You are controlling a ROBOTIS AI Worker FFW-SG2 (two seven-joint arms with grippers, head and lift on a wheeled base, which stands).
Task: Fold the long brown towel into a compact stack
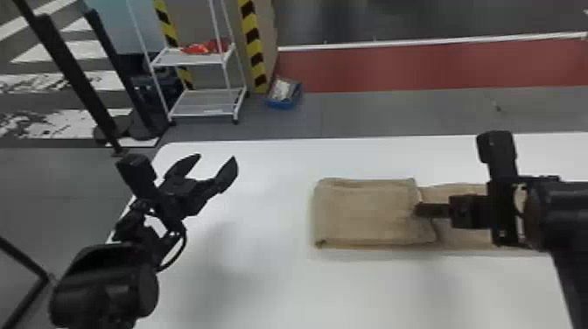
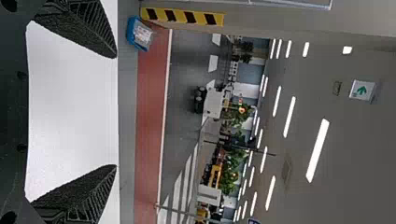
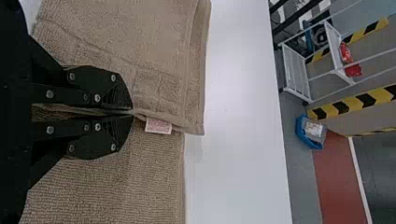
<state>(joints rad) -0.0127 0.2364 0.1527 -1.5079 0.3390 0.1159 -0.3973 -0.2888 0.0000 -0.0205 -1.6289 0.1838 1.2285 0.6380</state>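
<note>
Black left forearm [image 1: 105, 284] low in the head view, with left gripper [image 1: 215, 158] gaping over the white table [image 1: 262, 284], well apart from the brown towel [image 1: 363, 210]. Pinches a folded-over towel edge in right gripper [image 1: 419, 210], near a small label [image 3: 159, 126]. Lies part-folded toward the table's right side.

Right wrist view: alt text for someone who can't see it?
Right gripper pinches the upper layer's edge of a partly folded brown towel, beside a tag. It lies on a white table; beyond, a blue bin and white rack.
</note>
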